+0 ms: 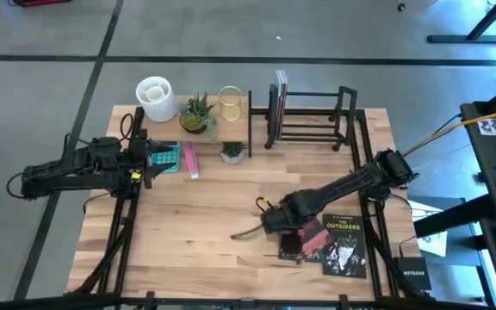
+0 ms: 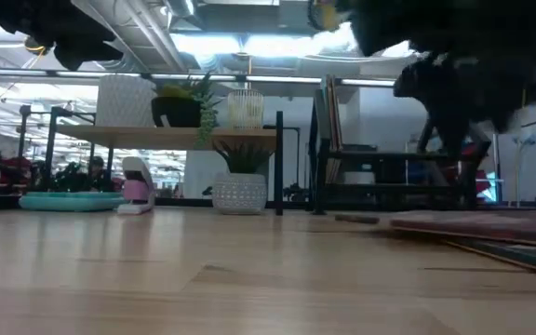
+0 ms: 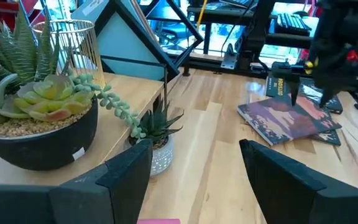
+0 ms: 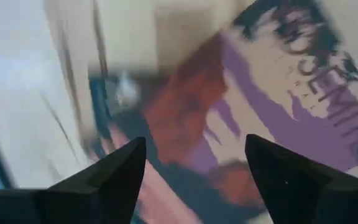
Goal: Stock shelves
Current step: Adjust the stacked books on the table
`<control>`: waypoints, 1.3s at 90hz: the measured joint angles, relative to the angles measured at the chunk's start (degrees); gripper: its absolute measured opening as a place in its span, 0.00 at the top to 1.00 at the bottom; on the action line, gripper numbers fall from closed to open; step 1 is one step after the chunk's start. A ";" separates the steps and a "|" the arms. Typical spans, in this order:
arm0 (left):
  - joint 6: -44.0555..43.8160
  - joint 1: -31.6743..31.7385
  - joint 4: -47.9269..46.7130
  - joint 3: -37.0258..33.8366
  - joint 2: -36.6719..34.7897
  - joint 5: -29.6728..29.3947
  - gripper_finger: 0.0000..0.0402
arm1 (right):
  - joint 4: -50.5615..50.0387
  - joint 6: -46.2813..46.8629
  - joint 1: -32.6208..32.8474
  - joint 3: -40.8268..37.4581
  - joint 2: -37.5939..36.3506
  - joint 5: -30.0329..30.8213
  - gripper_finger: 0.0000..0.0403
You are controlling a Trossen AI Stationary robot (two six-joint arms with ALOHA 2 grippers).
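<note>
Two shelves stand at the table's far side: a light-wood board on black legs (image 2: 156, 137) and a black bar rack (image 1: 313, 116) with upright books (image 1: 278, 103) at its left end. Near the front right, a red-and-purple book (image 1: 308, 241) lies flat, partly overlapping a black book (image 1: 344, 245). My right gripper (image 1: 274, 222) is open and points down over the red-and-purple book's left part (image 4: 241, 93). My left gripper (image 1: 151, 164) waits open beside the wood shelf, with nothing between its fingers (image 3: 129, 171). My right gripper stands open well above the red-and-purple book's cover (image 3: 284, 118), its fingers pointing down. The fingertips do not touch the cover. The book lies flat on the table.
On the wood shelf stand a white ribbed pot (image 1: 156, 97), a succulent in a black bowl (image 3: 39, 112) and a gold wire vase (image 1: 229, 102). Under it are a small plant in a white pot (image 1: 232, 152), a teal tray (image 1: 166, 158) and a pink item (image 1: 190, 159).
</note>
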 joint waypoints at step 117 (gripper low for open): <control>-0.11 0.00 0.10 0.00 0.00 -0.02 0.41 | 19.44 56.05 6.01 -7.23 -0.48 4.95 0.36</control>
